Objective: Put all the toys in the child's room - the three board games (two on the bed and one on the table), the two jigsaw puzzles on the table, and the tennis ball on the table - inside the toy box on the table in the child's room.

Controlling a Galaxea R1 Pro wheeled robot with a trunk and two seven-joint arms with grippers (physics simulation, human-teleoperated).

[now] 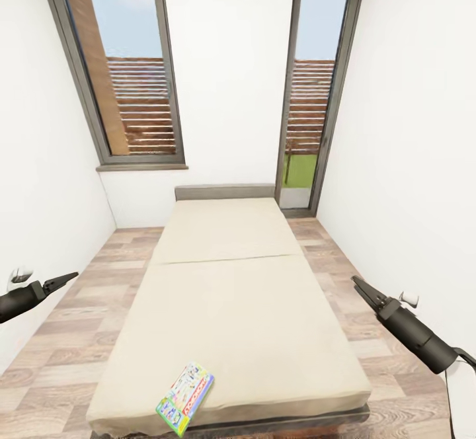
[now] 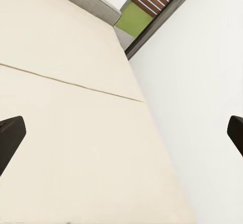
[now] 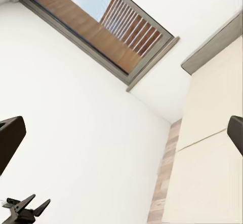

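Jaws: I read both pairs as spread apart with nothing between them; the left gripper (image 1: 69, 276) and right gripper (image 1: 357, 283) hang over the floor (image 1: 79, 307) on either side of the bed (image 1: 231, 307). Bed's beige mattress fills the middle of my head view, its headboard against the far wall. One board game (image 1: 185, 398) lies flat at its near edge, slightly left of centre, well apart from both grippers.

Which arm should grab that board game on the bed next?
Probably the left. The board game lies at the near edge of the bed, left of its middle, nearer the left gripper than the right gripper. Both hang beside the bed, holding nothing.
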